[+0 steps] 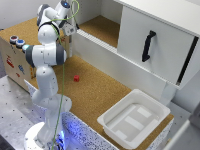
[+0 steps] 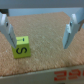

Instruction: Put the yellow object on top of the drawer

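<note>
The gripper [image 2: 39,31] is hanging spread wide over the cork — the yellow object [image 2: 21,46] sitting just inside one finger [image 2: 8,30], needing centring before closing.

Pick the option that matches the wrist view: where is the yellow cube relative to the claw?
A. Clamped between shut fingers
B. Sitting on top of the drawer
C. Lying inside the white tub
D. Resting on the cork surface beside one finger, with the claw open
D: the yellow cube sits on the cork surface beside one finger of the open claw, ungripped.
</note>
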Controlling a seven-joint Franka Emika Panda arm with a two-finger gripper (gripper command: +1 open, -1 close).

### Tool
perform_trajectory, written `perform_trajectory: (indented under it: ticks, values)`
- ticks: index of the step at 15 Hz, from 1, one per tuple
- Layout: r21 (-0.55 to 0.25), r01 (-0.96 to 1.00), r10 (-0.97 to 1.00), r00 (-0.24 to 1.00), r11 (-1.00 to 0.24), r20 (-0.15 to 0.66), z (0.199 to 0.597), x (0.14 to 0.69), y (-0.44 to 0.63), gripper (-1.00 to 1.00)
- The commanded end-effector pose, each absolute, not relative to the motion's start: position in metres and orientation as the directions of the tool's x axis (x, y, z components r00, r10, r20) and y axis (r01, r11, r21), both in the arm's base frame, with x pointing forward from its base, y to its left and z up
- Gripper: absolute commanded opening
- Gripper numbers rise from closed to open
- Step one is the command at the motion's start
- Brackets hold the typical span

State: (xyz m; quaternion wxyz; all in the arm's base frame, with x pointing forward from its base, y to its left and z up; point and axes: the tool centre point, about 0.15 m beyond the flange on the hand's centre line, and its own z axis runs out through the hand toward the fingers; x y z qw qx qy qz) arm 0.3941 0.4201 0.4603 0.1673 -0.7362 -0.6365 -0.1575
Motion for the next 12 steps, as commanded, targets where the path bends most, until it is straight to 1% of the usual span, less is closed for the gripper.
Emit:
perform_trajectory:
  ticks: [1,4,7,9,12]
  values:
    - [-0.019,0.926,0.827,0.346,-0.377,0.444,0.450,0.376,0.340,1.00]
    - [-0.023,0.864,0.781,0.466,-0.504,0.416,0.440,0.376,0.301,1.00]
    - [-0.014,0.785,0.728,0.581,-0.620,0.363,0.416,0.383,0.258,1.00]
    - [-0.008,0.744,0.703,0.635,-0.668,0.322,0.400,0.387,0.237,1.00]
    - [-0.005,0.706,0.681,0.684,-0.708,0.262,0.380,0.387,0.215,1.00]
